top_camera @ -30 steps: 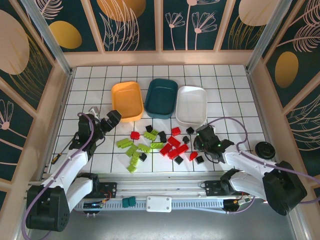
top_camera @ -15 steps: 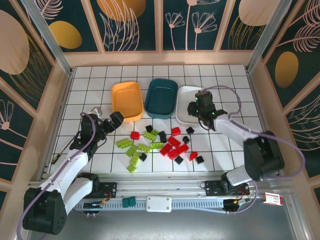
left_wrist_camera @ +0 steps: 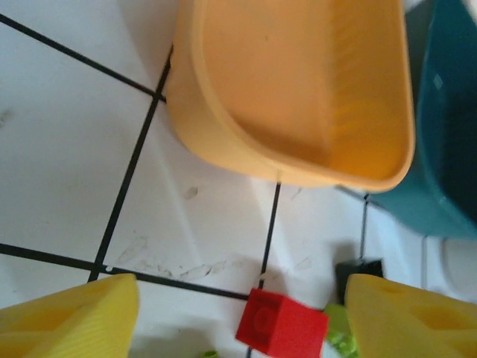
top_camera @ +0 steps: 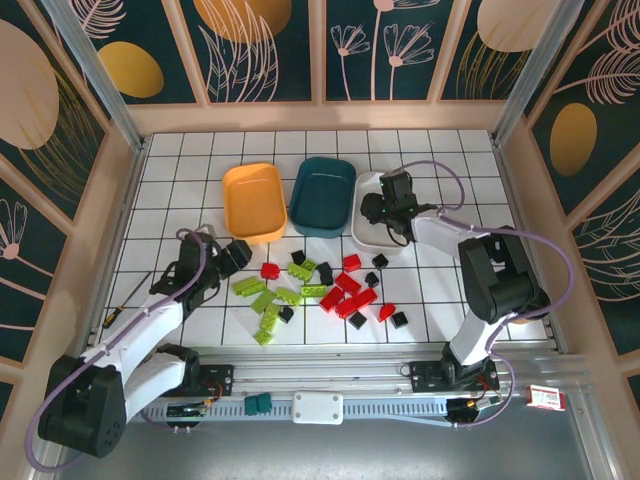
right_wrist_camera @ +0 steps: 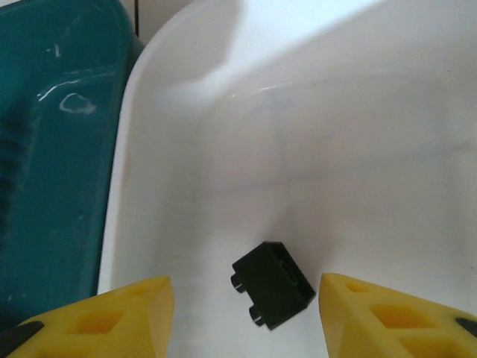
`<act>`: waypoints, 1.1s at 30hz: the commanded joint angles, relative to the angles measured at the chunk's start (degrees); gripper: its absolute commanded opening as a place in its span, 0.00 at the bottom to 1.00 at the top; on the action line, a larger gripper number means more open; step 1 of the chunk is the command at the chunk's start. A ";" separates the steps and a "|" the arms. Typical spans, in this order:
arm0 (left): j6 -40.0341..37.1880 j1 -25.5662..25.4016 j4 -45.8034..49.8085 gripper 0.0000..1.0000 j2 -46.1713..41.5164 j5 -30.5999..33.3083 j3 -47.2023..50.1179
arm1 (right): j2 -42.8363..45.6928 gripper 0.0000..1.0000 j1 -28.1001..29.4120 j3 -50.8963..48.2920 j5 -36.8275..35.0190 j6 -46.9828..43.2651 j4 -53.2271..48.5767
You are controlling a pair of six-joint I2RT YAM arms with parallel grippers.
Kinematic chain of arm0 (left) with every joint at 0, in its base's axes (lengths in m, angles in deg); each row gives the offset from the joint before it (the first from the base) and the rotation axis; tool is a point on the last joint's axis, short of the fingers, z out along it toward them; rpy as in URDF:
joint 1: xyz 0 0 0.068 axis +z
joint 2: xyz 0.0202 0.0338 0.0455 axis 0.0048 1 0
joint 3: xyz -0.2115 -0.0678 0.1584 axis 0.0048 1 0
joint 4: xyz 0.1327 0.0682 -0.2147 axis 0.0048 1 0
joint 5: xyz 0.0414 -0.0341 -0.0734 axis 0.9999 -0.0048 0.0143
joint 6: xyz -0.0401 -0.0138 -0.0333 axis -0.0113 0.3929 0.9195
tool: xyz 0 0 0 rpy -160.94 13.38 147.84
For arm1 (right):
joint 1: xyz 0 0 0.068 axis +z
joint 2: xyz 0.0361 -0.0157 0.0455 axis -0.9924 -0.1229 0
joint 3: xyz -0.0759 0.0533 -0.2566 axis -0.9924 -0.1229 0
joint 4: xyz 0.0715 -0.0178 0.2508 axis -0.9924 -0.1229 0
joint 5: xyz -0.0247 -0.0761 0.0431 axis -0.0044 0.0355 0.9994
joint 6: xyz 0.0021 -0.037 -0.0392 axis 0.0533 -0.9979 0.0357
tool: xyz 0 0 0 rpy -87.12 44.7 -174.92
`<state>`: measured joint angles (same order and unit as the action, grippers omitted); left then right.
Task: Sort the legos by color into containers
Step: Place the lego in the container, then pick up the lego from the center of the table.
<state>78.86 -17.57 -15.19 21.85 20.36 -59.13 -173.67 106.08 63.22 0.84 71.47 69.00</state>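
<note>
Legos [top_camera: 345, 283] of lime green, red and black plastic lie scattered on the white tiled table [top_camera: 450, 170]. One black brick [right_wrist_camera: 273, 283] apparently rests inside the white rounded plastic tub [right_wrist_camera: 223, 112], beneath the right gripper [right_wrist_camera: 242, 302], its fingers spread and empty. The left gripper [left_wrist_camera: 242, 313] hangs released near the orange plastic tub [left_wrist_camera: 298, 89].

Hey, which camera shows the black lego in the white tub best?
The right wrist view: the black lego shows plainly inside the white tub, between the fingertips of the open right hand. In the top external view that hand hangs over it, hiding it. The left wrist view faces the orange tub.
</note>
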 commanded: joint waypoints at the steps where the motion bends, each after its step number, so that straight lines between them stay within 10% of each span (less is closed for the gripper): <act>1: 0.28 -3.69 2.77 0.69 2.11 6.64 -0.17 | 5.13 0.55 0.26 -2.95 0.19 1.25 1.88; 16: -8.22 -20.39 3.77 0.81 22.32 21.77 -11.86 | 12.08 0.56 -0.26 -11.41 -0.41 1.46 2.70; 33: -7.35 -22.93 3.64 0.71 28.99 24.14 -12.38 | 16.52 0.57 -1.82 -13.97 -0.62 1.71 2.68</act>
<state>71.69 -40.26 -13.77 49.39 43.58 -71.44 -158.85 104.77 50.26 0.99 72.74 71.01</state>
